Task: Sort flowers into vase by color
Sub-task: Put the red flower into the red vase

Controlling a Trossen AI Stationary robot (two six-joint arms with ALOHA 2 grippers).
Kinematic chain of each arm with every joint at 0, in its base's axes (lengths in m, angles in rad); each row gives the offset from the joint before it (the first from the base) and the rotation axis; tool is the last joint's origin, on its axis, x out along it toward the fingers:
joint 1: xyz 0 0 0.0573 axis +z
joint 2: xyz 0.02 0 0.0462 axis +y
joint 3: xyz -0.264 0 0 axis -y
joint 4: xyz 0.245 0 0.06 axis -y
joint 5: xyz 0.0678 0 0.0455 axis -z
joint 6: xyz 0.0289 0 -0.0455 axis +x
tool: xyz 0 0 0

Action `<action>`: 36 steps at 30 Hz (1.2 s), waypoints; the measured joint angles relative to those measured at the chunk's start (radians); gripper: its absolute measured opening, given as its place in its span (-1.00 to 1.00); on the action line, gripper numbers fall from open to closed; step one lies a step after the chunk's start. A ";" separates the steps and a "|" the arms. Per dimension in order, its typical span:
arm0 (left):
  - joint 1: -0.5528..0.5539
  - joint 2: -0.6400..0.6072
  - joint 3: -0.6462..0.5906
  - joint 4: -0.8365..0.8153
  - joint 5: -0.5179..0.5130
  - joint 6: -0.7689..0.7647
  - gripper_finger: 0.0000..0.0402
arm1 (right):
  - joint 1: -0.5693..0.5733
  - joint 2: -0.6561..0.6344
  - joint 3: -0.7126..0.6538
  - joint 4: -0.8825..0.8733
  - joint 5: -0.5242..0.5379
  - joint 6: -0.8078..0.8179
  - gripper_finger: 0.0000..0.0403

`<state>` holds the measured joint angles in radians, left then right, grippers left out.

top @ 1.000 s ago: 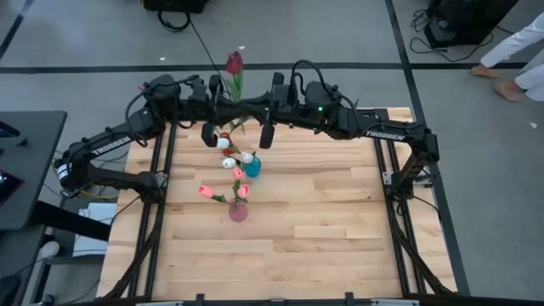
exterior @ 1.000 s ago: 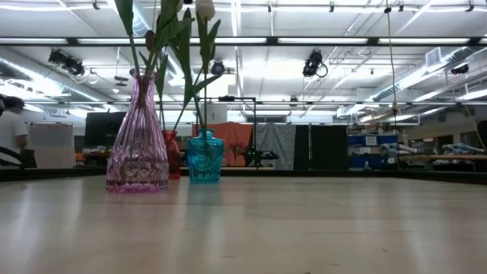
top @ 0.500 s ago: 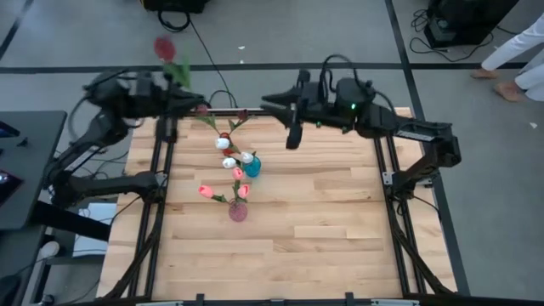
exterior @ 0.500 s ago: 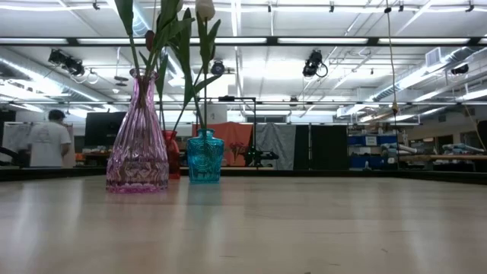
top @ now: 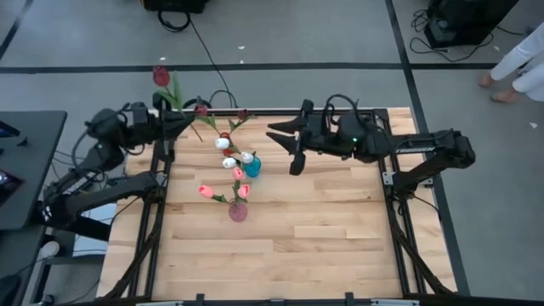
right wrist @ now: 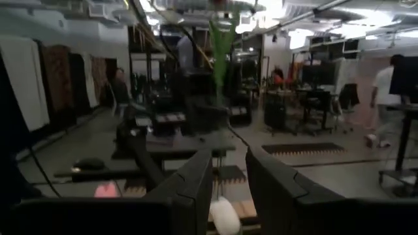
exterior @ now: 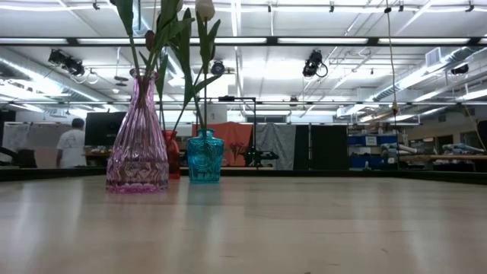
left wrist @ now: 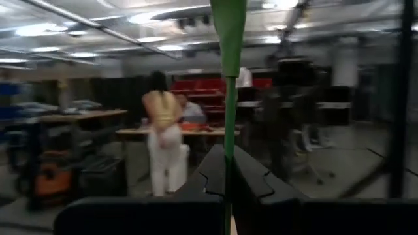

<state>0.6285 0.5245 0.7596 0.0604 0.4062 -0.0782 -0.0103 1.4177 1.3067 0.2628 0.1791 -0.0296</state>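
My left gripper [top: 177, 119] is at the table's far left corner, shut on a dark red tulip [top: 161, 75], whose bloom stands over the far edge. In the left wrist view its green stem [left wrist: 228, 85] rises between my fingers. My right gripper [top: 290, 146] hovers open to the right of the vases, holding nothing. The pink vase [top: 238, 211] holds pink tulips [top: 206, 191], and the teal vase [top: 252, 166] holds white tulips [top: 228, 161]. A red vase [exterior: 173, 154] behind them holds dark red tulips [top: 201, 109]. The low view shows neither gripper. My left gripper pinches the dark red tulip's stem [left wrist: 228, 160] between its two fingers, low on the stem, coming roughly level from the table's left with the fingers across it. The tulip is lifted clear and stands nearly upright, bloom above the gripper. The stem's lower end sticks out below the fingers.
The three vases stand in a row in the left-centre of the wooden table [top: 340, 221], which has bare room to their right and near side. A cable [top: 204, 47] runs over the floor beyond the far edge. People [exterior: 74, 144] move in the room behind.
My left gripper carried the dark red tulip from above the vases at the far edge toward the table's left, then came down a little. My right gripper drew away from the tulip toward the table's right and slightly nearer. The vases stayed still.
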 joint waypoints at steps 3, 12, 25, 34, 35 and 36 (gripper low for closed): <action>0.000 -0.014 -0.103 0.087 -0.065 -0.011 -0.96 | 0.019 0.001 -0.038 0.012 0.003 0.002 -0.47; 0.000 0.041 -0.364 0.356 -0.200 -0.041 -0.96 | 0.104 0.004 -0.075 0.011 0.082 -0.026 -0.47; -0.002 0.212 -0.487 0.562 -0.225 0.019 -0.96 | 0.171 0.004 -0.075 0.013 0.135 -0.060 -0.47; -0.002 0.393 -0.487 0.752 -0.285 0.075 -0.96 | 0.180 0.004 -0.075 0.004 0.129 -0.053 -0.47; -0.002 0.413 -0.487 0.765 -0.294 0.088 -0.96 | 0.183 0.004 -0.075 0.000 0.125 -0.053 -0.47; -0.002 0.430 -0.487 0.776 -0.306 0.100 -0.96 | 0.186 0.004 -0.075 -0.006 0.123 -0.053 -0.47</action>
<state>0.6270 0.9543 0.2726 0.8367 0.1007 0.0216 0.1760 1.4212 1.2316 0.2567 0.3019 -0.0826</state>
